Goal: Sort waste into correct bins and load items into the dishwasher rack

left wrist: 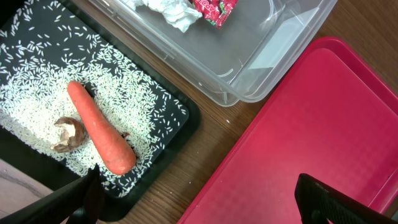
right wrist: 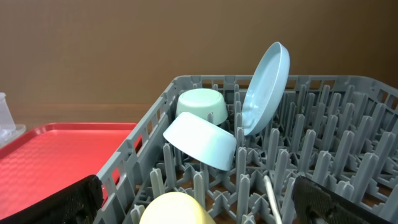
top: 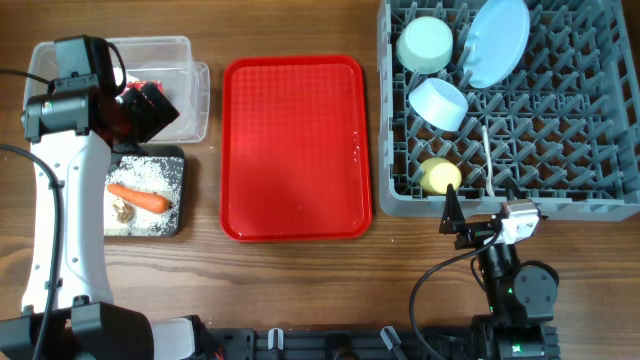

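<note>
The black tray holds loose rice, an orange carrot and a brown scrap. The clear tub behind it holds crumpled tissue and a red-and-white wrapper. My left gripper is open and empty, hovering over where the black tray and the clear tub meet; overhead it sits over the two bins. The grey rack holds a blue plate, mint bowl, blue bowl, yellow cup and white spoon. My right gripper is open and empty at the rack's front edge.
A flat red serving tray lies bare between the bins and the rack. In the right wrist view the cup and spoon stand just beyond the rack's front wall. Wooden table all around.
</note>
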`<state>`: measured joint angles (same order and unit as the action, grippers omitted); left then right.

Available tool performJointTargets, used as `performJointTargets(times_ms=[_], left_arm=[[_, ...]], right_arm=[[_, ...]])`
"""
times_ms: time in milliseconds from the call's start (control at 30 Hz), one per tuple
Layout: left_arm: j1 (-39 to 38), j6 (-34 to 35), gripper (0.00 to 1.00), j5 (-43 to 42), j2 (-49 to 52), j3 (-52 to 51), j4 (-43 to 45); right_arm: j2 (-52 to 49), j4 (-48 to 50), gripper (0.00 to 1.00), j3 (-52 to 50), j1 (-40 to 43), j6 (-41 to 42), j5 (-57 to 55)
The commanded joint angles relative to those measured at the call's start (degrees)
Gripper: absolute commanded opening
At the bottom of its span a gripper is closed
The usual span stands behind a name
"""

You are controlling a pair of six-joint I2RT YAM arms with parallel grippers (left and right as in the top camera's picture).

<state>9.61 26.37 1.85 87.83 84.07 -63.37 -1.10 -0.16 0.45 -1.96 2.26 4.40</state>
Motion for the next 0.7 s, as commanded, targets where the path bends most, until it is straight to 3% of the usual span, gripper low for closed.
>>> performJointTargets(times_ms=[0, 100, 200, 333, 400, 500, 667], left_arm=[[0.31, -0.46, 1.0, 0.57, -1.16, 0.26, 0.13], [-0.15, -0.5, 1.0, 0.74, -4.17, 0.26, 0.24], [-1.79, -0.48, 1.0, 0.57, -11.72, -4.76, 9.05], [-3.52, -0.48, 1.0, -4.52, -29.16, -28.24, 34.56], [-3.5, -0.48, 1.0, -8.22, -39.78, -44.89, 52.11], [-3.58, -0.48, 1.0, -10.38, -54.62, -66.07, 71.21], [-5.18, -0.72, 1.0, -8.33, -71.82, -80.35, 74.95]], right_arm=[[0.83, 0.33, 1.0, -0.15, -0.11, -0.72, -0.98], [0.83, 0.33, 1.0, -0.15, -0.11, -0.74, -0.98], [0.83, 0.33, 1.0, -0.15, -0.11, -0.72, -0.98], [0.83, 0.33, 1.0, -0.15, -0.11, -0.74, -0.98], [0.83, 0.33, 1.0, -0.15, -0.11, -0.72, -0.98], [0.83, 0.33, 1.0, -0.15, -0.11, -0.72, -0.98], [0.83, 0.33, 1.0, -0.15, -0.11, -0.72, -0.98]])
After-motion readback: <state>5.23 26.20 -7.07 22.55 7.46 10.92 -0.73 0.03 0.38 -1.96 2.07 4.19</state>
